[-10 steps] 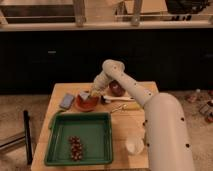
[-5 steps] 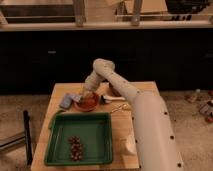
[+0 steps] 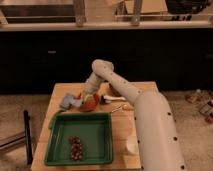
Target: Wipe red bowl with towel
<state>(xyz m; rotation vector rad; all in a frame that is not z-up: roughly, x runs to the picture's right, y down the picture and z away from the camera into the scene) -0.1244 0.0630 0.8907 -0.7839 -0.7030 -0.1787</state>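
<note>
At the near edge of the wooden worktop (image 3: 55, 100), the robot's broad white arm (image 3: 150, 125) rises from the lower right and reaches back toward the middle of the surface. Beside its base, near the front right corner, a small white cup (image 3: 131, 144) stands on the wood. To the left of that, a green tray (image 3: 80, 137) fills most of the front half of the worktop, and a cluster of small dark reddish pieces (image 3: 75, 147) lies inside it toward its near side. Just behind the tray's far rim sits the red bowl (image 3: 89, 103), near the middle of the worktop. The pincer (image 3: 88, 98) is down at the bowl, right over or in its opening, with something pale and yellowish showing at its tip; whether it is spread or closed, and whether it grips anything, cannot be told from this view. Immediately left of the bowl lies a grey-blue towel (image 3: 69, 102), flat on the wood and touching or nearly touching the bowl's side. To the right of the bowl, a white utensil (image 3: 112, 98) lies flat, with a brownish object (image 3: 114, 92) just behind it near the far edge. Beyond the worktop runs a dark wall with a pale rail (image 3: 105, 22) along its top.
</note>
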